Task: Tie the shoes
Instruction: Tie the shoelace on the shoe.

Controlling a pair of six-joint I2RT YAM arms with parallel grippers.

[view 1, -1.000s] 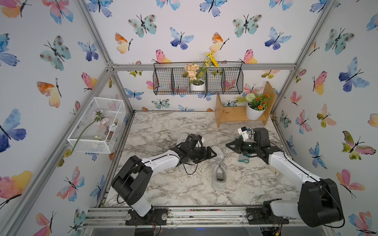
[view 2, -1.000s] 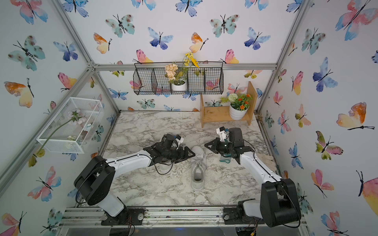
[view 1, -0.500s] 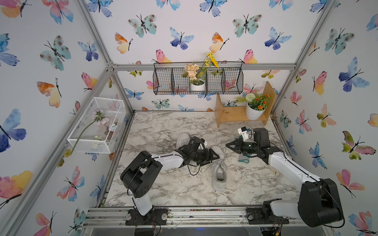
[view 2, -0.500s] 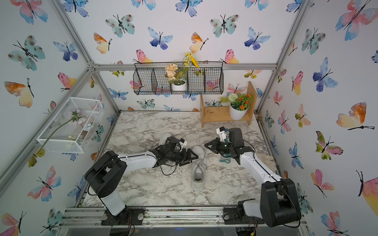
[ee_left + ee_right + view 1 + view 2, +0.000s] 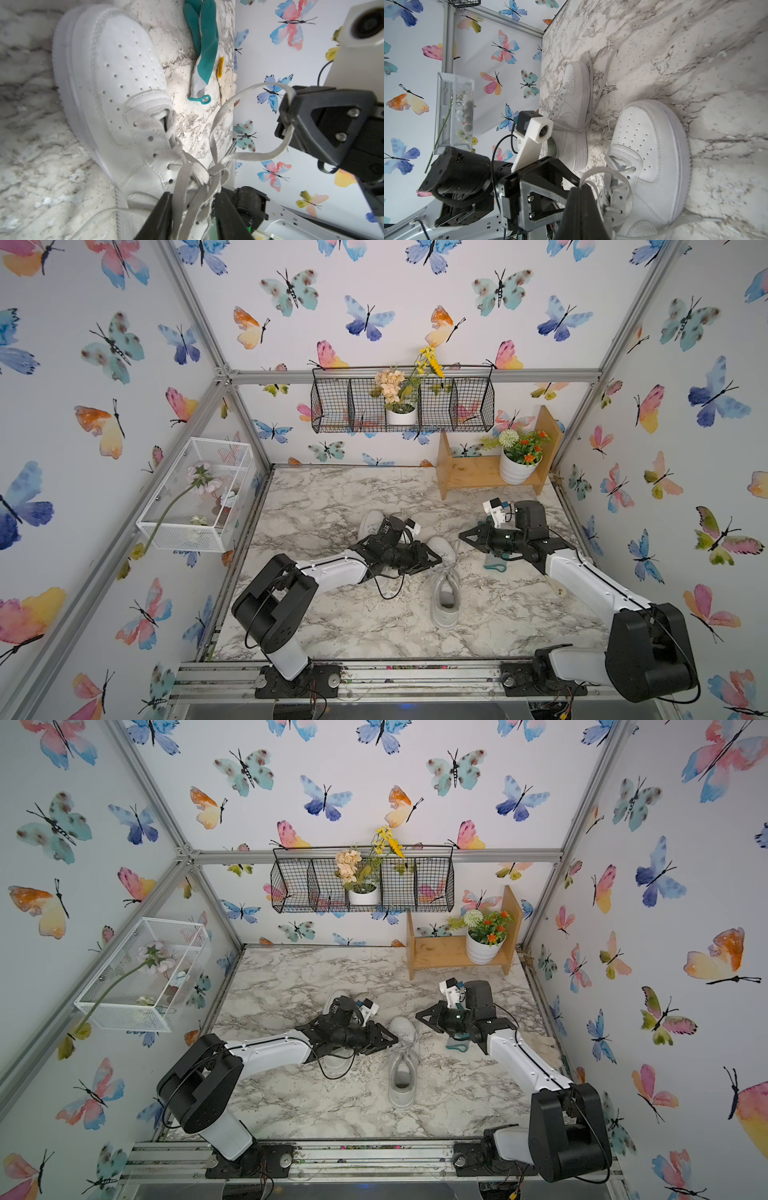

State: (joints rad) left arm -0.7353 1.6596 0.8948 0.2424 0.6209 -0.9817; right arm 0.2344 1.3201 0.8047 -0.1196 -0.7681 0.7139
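**Both grippers at the near shoe's laces**

Near shoe (image 5: pixel 444 597) stands mid-table, toe toward the back wall, heel toward the front rail (image 5: pixel 415 672). Far shoe (image 5: pixel 370 522) sits just to its left, half hidden behind the left arm. Right gripper (image 5: pixel 284 116) is clamped on a lace loop (image 5: pixel 259 154), lifted off the shoe. Left gripper (image 5: pixel 193 196) is at the tongue with lace strands between its fingers (image 5: pixel 164 212); pinched or loose, cannot tell. In both top views the gripper tips are near each other over the toe end, not touching. Teal glove (image 5: pixel 494 566) lies beneath the right arm, between shoe and right wall. Bare marble (image 5: pixel 332 493) shows from the toes back to the wooden shelf (image 5: pixel 465 479), and from heel to rail
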